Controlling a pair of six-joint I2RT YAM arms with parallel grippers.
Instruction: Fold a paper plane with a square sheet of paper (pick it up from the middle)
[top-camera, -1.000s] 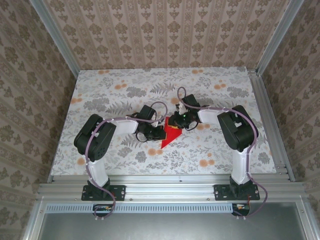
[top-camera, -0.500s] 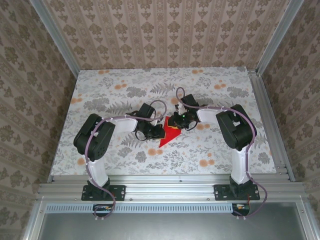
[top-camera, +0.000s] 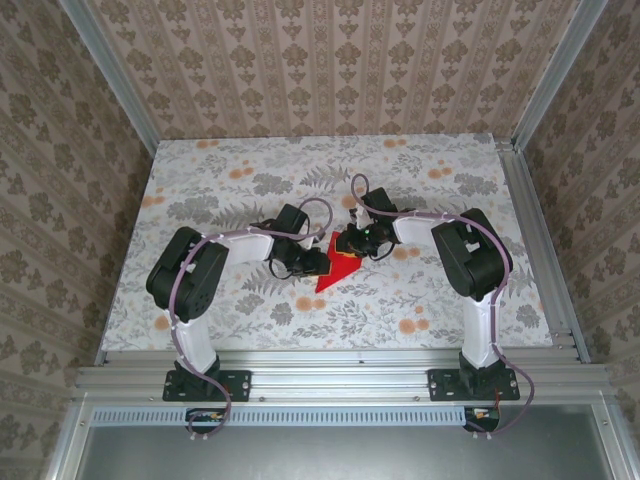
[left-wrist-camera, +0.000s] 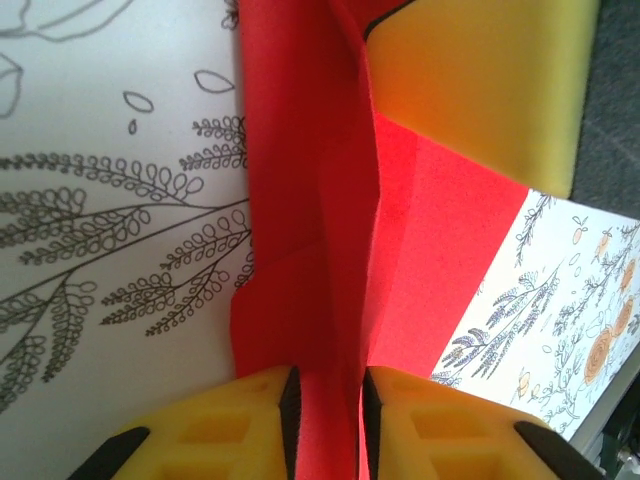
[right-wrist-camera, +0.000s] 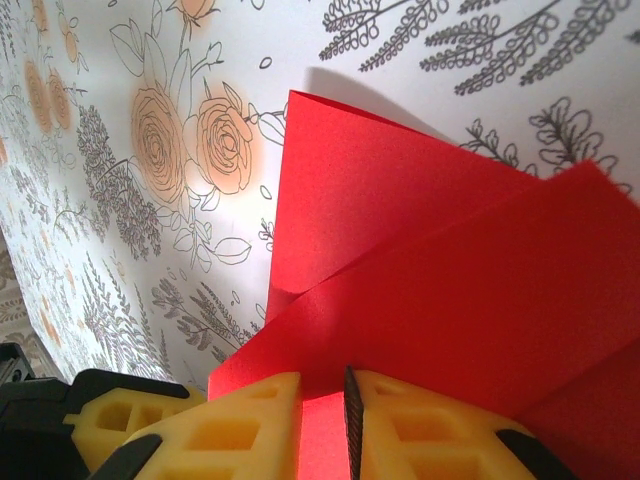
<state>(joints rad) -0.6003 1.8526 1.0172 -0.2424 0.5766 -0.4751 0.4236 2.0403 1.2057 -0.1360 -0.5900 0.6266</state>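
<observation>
1. Left pincer: yellow fingers, cropped by the lower frame edge, astride a raised crease of the red paper sheet. The pads stand a narrow gap apart. Whether they press the crease cannot be told.
2. Red paper sheet: partly folded in overlapping layers, mid-worktop, between both pincers. From above it is a small pointed red shape, its upper part hidden under the wrists.
3. Right pincer: part open, astride the sheet's edge. The sheet lifts off the surface there and casts a shadow.
4. Right pincer's yellow finger: covers the sheet's far corner, cropped by the frame.
5. Patterned walls: beyond the worktop.
</observation>
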